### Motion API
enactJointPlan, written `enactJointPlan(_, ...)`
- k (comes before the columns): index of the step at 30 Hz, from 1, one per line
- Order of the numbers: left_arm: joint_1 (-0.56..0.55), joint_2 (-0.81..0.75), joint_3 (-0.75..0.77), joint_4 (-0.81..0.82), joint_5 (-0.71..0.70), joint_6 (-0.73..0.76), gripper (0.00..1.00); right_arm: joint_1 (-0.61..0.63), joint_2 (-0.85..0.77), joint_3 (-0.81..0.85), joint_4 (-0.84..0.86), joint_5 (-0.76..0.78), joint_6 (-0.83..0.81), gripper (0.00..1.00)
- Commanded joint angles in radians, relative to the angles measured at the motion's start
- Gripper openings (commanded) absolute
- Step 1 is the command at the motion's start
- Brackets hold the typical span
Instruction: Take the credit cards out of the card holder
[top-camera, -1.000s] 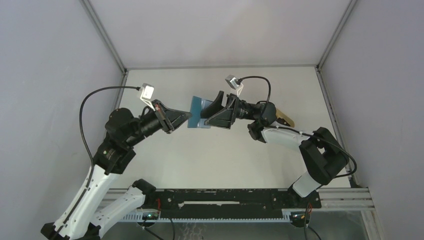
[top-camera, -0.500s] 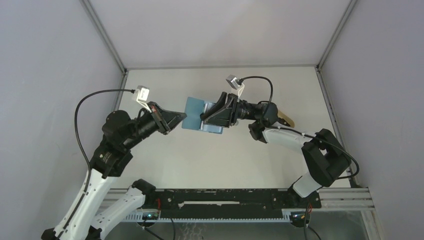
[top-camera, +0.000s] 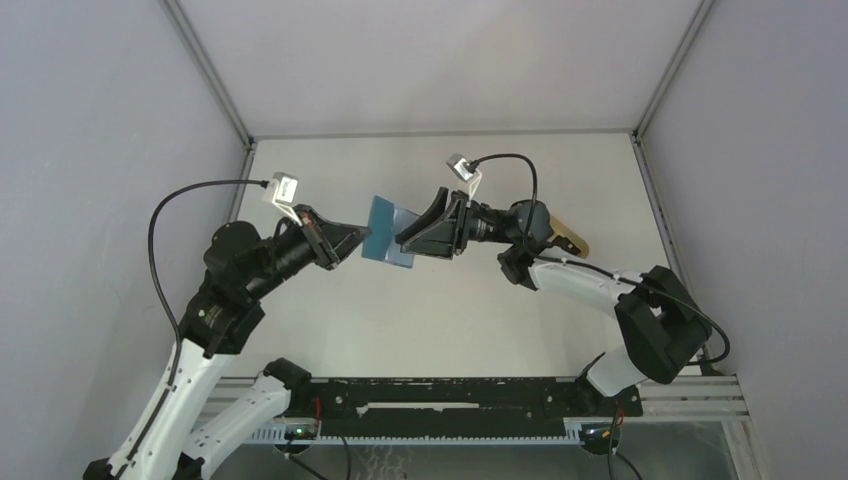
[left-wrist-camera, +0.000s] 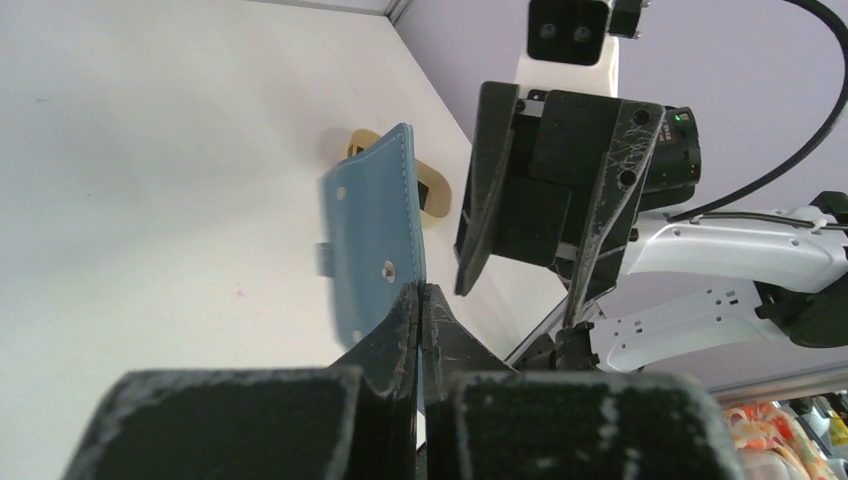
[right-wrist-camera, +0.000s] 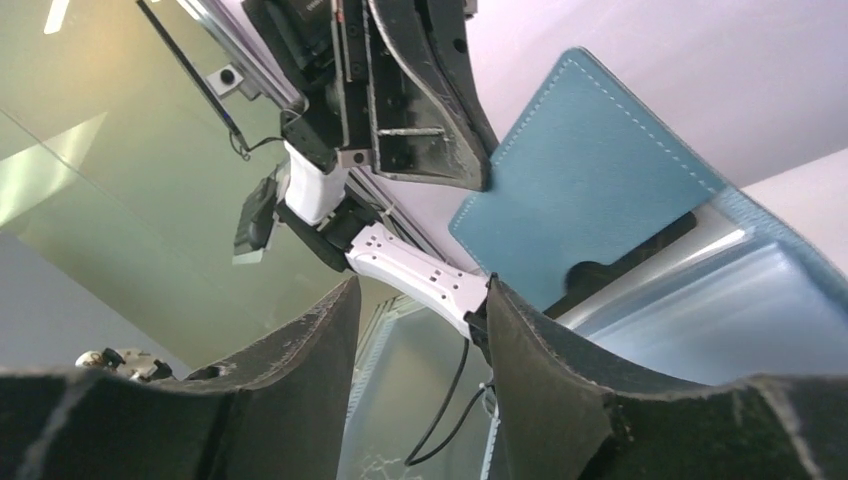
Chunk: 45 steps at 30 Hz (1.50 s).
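The left gripper, closed tight, holds the airborne card holder by one edge only, so the half-open, empty right gripper could knock it loose while reaching for the credit cards.

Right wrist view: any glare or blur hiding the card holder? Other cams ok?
Right wrist view: card holder is sharp, a white glare streak crosses its clear window, and the camera's own jaws at the bottom are soft and dark. Left wrist view: holder in focus, near jaws blurred. Top external view: light even, shadows faint, no glare.
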Motion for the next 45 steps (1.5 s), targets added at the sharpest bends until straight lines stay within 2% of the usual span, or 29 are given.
enactJointPlan(1,0.006,-0.015,0.001,0.067,0.025,0.007,0.0,0.02,-0.032,0.021,-0.097,0.035,-0.091,0.6)
enactJointPlan(16,0.006,-0.015,0.013,0.071,0.039,0.008,0.0,0.011,0.066,0.053,-0.067,0.061,-0.061,0.6)
enactJointPlan(40,0.006,0.001,0.017,0.066,0.032,0.023,0.0,0.03,0.132,0.101,0.067,0.026,0.077,0.58)
enactJointPlan(42,0.006,0.003,0.016,0.066,0.03,0.025,0.0,0.03,0.136,0.106,0.076,0.024,0.087,0.56)
enactJointPlan(45,0.006,0.003,0.014,0.066,0.029,0.025,0.0,0.031,0.136,0.11,0.077,0.024,0.088,0.46)
